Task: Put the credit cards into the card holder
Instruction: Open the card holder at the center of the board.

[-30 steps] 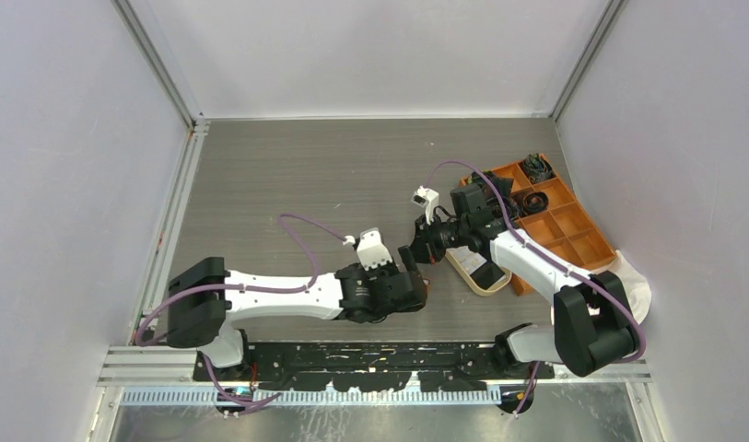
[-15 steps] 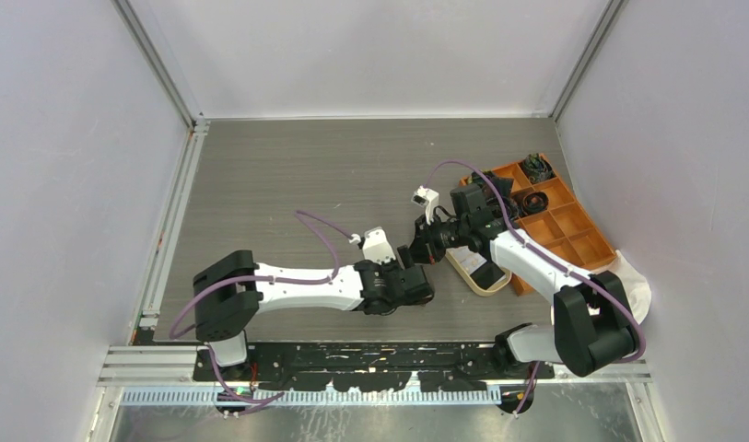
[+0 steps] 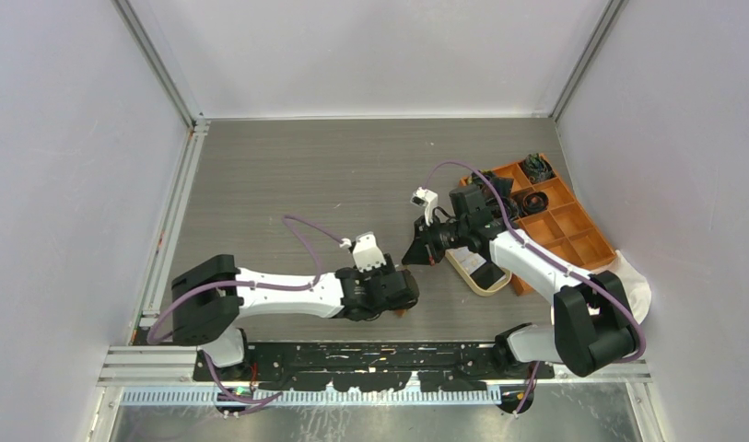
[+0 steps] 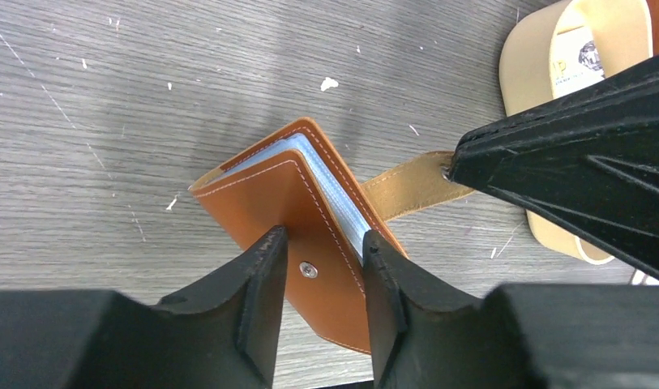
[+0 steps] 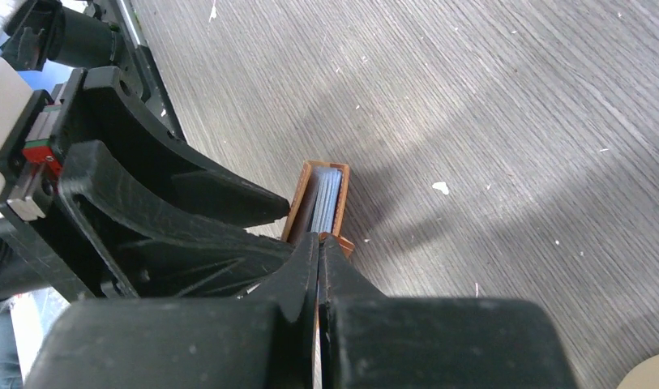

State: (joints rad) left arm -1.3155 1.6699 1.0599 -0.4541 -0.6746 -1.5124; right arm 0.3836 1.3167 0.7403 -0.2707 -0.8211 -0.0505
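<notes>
Clamping: the left gripper [image 4: 321, 237] straddles the card holder [image 4: 265, 194]. One finger [image 4: 261, 275] is against the outer edge of the front cover and the other against the pale sleeves [image 4: 335, 193]. The jaws are drawn in on the holder, neither spread wide nor pressed together.
Right gripper [image 5: 318, 240]: fingers pressed together, pinching the free end of the strap [image 4: 407, 182].
Card holder, position: on the table [image 3: 306, 175], at about 6 o'clock from the table's centre in the top view, near the arm bases. It is largely hidden there under the left gripper.
Card holder, condition: brown leather, covers parted in a narrow V with the sleeves showing between them. The snap stud [image 4: 308, 270] on the front cover sits between the two left fingers. Whether the sleeves hold cards cannot be told.
Strap: extends straight from the holder toward 2 o'clock in the left wrist view.
Grippers, relation: the right gripper's tips lie at 1 o'clock from the left gripper in the top view, close by.
Cream oval tray [image 3: 466, 268]: at 4 o'clock from the table's centre, apart from the holder. A printed credit card [image 4: 584, 58] lies in it.
Orange compartmented box [image 3: 547, 227]: at 3 o'clock, just beside the tray, with small dark items [image 3: 536, 168] in its far compartments.
</notes>
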